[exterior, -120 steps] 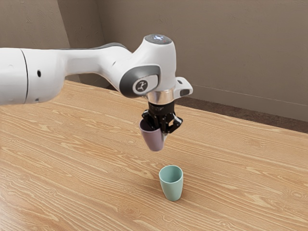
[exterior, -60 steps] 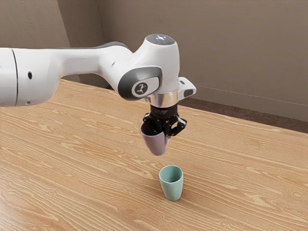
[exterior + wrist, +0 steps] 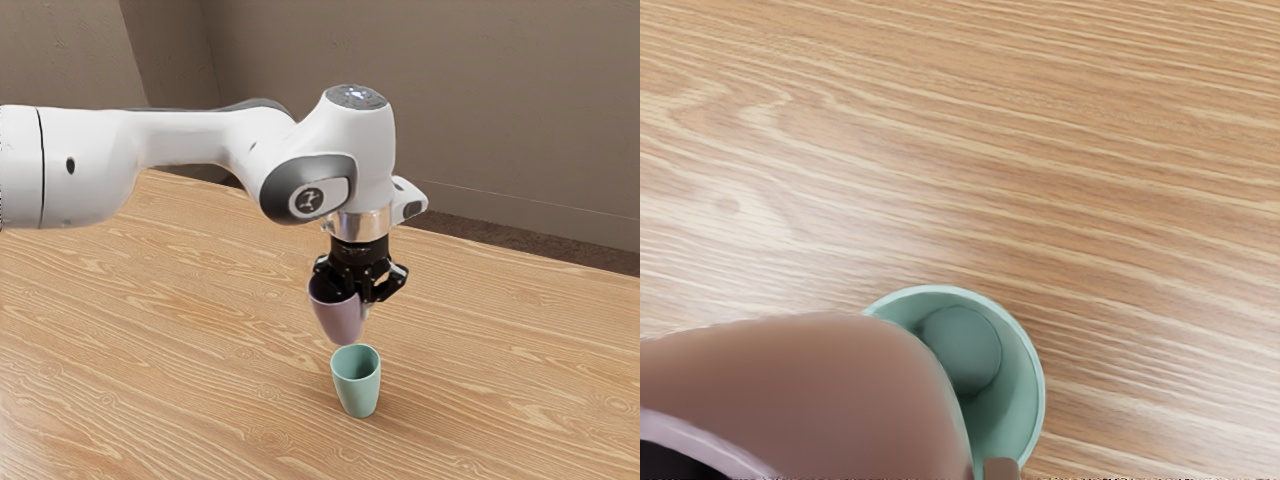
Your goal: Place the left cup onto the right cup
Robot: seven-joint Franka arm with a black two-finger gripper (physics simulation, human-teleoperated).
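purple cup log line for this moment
gripper: shut on purple cup | purple cup: tilted, in air above green cup | green cup: upright on table | stack: not yet done

A bare simulated room: wooden table, plain beige walls, dark floor.

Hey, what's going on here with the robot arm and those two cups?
The arm's gripper is shut on the rim of a mauve cup and holds it, slightly tilted, in the air just above a green cup. The green cup stands upright and open on the wooden table. The mauve cup's bottom is close to the green rim but not yet inside it.
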